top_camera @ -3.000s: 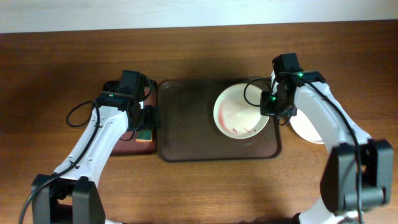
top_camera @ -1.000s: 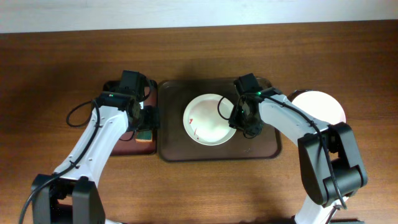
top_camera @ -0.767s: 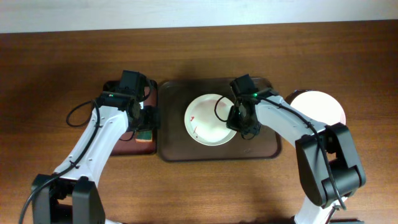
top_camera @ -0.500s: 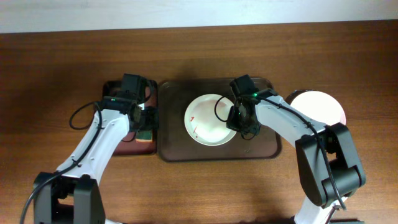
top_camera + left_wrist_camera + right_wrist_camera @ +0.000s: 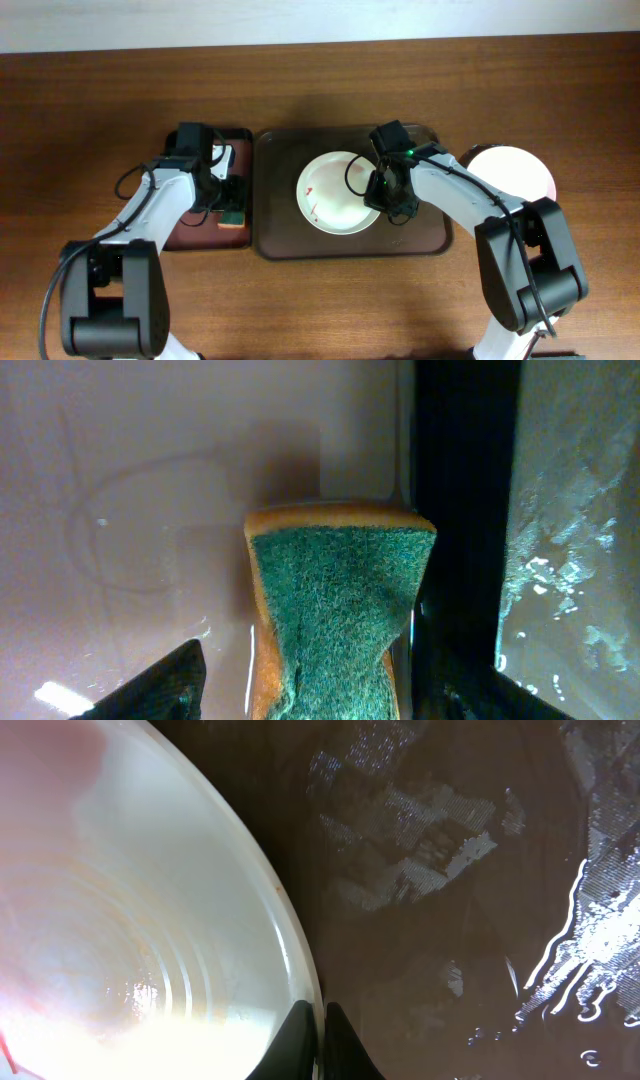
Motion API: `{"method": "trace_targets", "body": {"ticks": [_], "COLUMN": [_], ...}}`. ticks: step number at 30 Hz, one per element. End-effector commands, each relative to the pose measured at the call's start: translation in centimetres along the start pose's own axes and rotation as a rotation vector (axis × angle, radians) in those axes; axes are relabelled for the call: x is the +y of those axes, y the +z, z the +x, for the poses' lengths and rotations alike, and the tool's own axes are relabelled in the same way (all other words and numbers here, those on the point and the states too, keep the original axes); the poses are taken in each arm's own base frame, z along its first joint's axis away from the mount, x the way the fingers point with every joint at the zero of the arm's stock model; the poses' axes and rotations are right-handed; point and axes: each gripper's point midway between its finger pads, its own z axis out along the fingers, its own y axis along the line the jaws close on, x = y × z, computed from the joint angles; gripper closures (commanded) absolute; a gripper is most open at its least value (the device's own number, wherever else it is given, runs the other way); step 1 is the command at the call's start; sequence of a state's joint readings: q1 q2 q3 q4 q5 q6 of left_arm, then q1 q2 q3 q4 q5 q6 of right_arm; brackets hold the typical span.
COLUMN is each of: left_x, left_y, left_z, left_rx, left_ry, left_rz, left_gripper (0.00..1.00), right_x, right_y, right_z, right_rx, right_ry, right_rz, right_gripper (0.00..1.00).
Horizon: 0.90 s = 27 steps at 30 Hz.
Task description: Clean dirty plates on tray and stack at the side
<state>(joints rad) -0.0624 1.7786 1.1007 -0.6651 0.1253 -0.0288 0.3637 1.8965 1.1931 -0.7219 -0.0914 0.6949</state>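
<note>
Brown wooden table (image 5: 80, 120), pale strip (image 5: 300, 20) beyond

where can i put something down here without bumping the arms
Bare: the table in front of the tray and behind it; on the tray, the band between its left rim and the streaked plate. Crowded: the right gripper on that plate's rim, the left gripper over the sponge, the clean plate at right.

Brown wood desk (image 5: 100, 100), grain running left-right. 3 things sit directly on it. Big dark brown tray (image 5: 280, 228) w/ rounded corners, approx. mid-desk. Narrower reddish-brown tray (image 5: 190, 232) w/ black rim, right beside the big one's left edge. One plain white plate (image 5: 525, 170) on bare wood, just off the big tray's right edge, partly hidden by an arm.
</note>
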Motion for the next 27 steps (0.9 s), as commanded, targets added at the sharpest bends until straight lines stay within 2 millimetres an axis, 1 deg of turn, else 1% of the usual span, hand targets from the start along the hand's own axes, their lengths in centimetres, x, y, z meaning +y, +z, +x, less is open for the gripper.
{"method": "trace_targets", "body": {"ticks": [1, 4, 5, 7, 9, 10, 13, 17, 18, 20, 23, 27], "left_x": [0.1, 0.1, 0.1, 0.0, -0.2, -0.5, -0.6, -1.1, -1.4, -1.8, -2.3, -2.9], "left_y": [1.9, 1.9, 1.9, 1.5, 0.0, -2.3, -6.3, -11.0, -13.5, -16.4, -20.2, -25.0], "left_z": [1.2, 1.1, 1.2, 1.0, -0.2, -1.5, -3.2, -5.0, -5.9, -6.9, -7.6, -7.8], "left_rx": [0.062, 0.058, 0.062, 0.054, 0.004, -0.070, -0.201, -0.366, -0.455, -0.560, -0.688, -0.840], "left_ry": [0.013, 0.013, 0.012, 0.005, 0.009, 0.019, 0.023, 0.029, 0.038, 0.050, 0.065, 0.084], "left_rz": [0.020, 0.019, 0.020, 0.019, 0.020, 0.021, -0.006, -0.006, -0.003, 0.001, 0.005, 0.011], "left_gripper": [0.46, 0.82, 0.99, 1.00, 1.00, 1.00, 1.00, 1.00, 1.00, 1.00, 1.00, 1.00], "right_x": [-0.5, -0.5, -0.5, -0.5, -0.5, -0.5, -0.5, -0.5, -0.5, -0.5, -0.5, -0.5], "right_y": [0.6, 0.6, 0.6, 0.6, 0.6, 0.6, 0.6, 0.6, 0.6, 0.6, 0.6, 0.6], "right_z": [0.5, 0.5, 0.5, 0.6, 0.6, 0.6, 0.6, 0.6, 0.5, 0.6, 0.5, 0.5], "right_rx": [0.013, 0.013, 0.014, 0.014, 0.014, 0.014, 0.014, 0.014, 0.014, 0.014, 0.014, 0.014], "right_ry": [-0.016, -0.016, -0.016, -0.016, -0.016, -0.016, -0.016, -0.016, -0.016, -0.016, -0.016, -0.016], "right_rz": [0.032, 0.033, 0.032, 0.033, 0.033, 0.033, 0.033, 0.033, 0.032, 0.033, 0.032, 0.032], "right_gripper": [0.96, 0.96, 0.96, 0.96, 0.96, 0.96, 0.96, 0.96, 0.96, 0.96, 0.96, 0.96]}}
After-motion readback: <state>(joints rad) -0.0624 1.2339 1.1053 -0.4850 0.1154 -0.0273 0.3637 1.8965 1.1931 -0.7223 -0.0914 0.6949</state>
